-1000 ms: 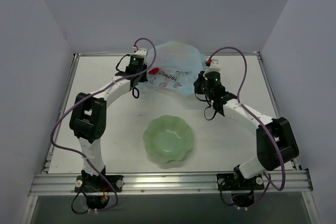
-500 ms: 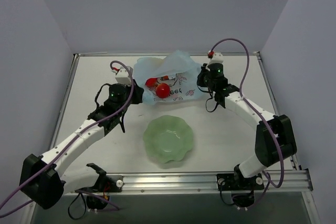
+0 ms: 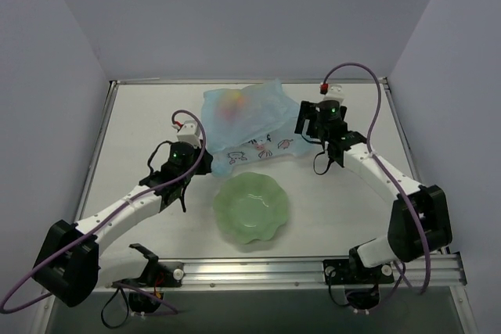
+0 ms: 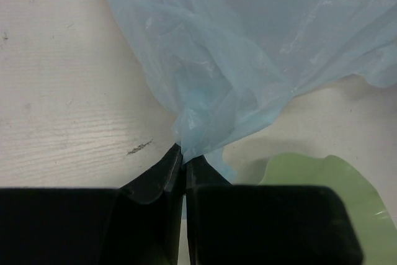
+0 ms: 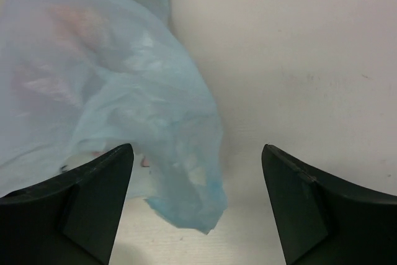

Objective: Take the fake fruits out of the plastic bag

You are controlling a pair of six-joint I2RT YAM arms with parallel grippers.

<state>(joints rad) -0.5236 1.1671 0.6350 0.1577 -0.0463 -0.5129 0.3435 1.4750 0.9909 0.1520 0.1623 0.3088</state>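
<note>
Drawn back toward the near edge since half a second ago, the left tool is pictured shut tight on a bunched corner of the plastic bag. The two red apples then showing at the bag's mouth are no longer seen. The bag, a thin, crinkled, translucent light-blue film, is stretched across the pale surface from that pinched near-left corner up toward the far side. Its white printed patch is laid just beyond the green scalloped bowl. The fake fruits are made out only as a dim orange-and-yellow blur through the film at the bag's far end, and their number cannot be told. They are thus placed beyond the left tool along the bag's length, and to the left of the right tool. That tool is held wide open and empty, with the bag's loose right hem lying just beside its left finger. Neither arm is clearly the nearer to the fruit, and only the right is judged free to reach for them. Thin film of this kind is likely to slip and fold when gripped.
</note>
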